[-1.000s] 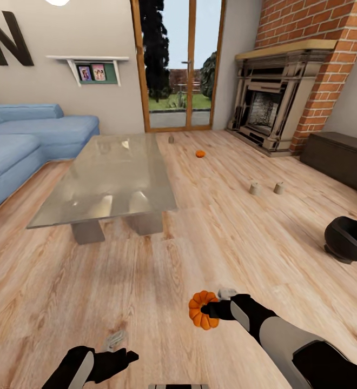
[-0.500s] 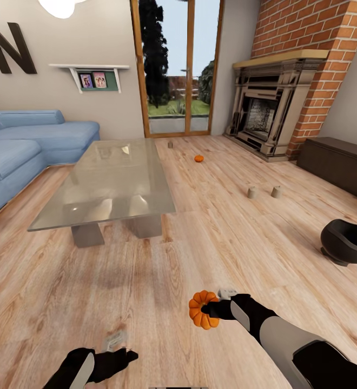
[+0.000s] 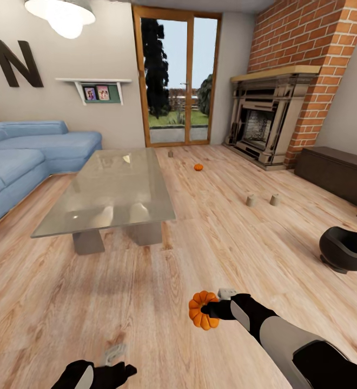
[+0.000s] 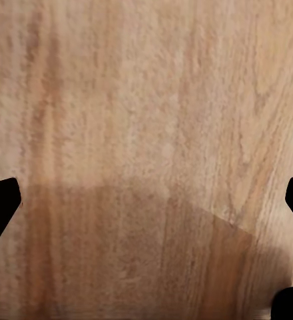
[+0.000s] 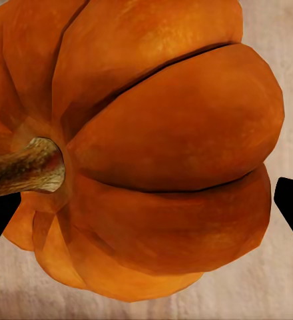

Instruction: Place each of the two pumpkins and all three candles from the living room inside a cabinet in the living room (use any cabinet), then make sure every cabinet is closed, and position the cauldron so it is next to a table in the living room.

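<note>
One pumpkin (image 3: pixel 202 309) in right claw (image 3: pixel 211 310)

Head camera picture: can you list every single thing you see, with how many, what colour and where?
pumpkins: two, orange; one held in the right gripper, one on the floor beyond the table
candles: three, tan, on the floor; two side by side, one near the glass door
cauldron: one, black, floor at far right
table: one, grey glossy top, centre left
cabinet: one, dark brown, right wall
sofa: one, blue, left
fireplace: one, beige, against red brick
glass door: one, wood-framed, back wall
shelf: one, white, left of the door
left gripper: black, fingers apart, empty, above bare floor
</note>
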Robot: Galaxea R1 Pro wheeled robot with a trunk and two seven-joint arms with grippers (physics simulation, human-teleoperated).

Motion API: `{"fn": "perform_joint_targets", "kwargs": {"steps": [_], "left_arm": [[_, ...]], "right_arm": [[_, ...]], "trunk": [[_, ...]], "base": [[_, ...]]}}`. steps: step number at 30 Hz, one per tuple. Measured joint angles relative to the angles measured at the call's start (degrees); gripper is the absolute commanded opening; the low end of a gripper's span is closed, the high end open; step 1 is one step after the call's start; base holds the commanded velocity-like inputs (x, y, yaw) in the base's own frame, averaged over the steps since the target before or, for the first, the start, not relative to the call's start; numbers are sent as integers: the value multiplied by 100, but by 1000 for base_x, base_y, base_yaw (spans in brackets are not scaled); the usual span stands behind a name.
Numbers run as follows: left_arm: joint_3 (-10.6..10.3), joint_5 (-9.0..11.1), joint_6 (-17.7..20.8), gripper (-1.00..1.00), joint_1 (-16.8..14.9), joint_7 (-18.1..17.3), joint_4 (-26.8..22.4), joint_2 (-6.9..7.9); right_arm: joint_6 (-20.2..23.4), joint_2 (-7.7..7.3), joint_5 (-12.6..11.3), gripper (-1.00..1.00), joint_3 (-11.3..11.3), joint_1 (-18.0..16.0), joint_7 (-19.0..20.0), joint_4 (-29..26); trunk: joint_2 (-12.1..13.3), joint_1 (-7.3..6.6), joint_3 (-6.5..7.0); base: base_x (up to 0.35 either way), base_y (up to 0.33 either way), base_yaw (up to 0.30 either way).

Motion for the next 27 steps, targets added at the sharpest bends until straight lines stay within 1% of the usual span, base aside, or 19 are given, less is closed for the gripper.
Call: {"fn": "perform_joint_targets", "kwargs": {"steps": [6,18,20,21,27], "left_arm": [[-2,-4,-148,100,0,-1,71,2],[-26,-12,-179,100,0,-1,94,-11],[-28,-11,-179,100,0,-1,95,-12],[-34,-11,-180,100,0,-1,95,-12],[-39,-7,-193,100,0,-1,95,-12]], "right_arm": [[41,0,4,-100,-8,-6,-12,-3],[59,0,1,-100,-6,-9,-32,-2],[86,0,0,-100,-4,-9,-32,-1],[181,0,-12,-100,2,-8,-33,-1],[236,0,-1,-100,-9,-9,-33,-1]], "trunk": [[8,-15,87],[24,-46,244],[27,-51,270],[28,-54,283],[38,-70,361]], "base": [[0,0,0],[0,0,0],[0,0,0],[0,0,0],[0,0,0]]}}
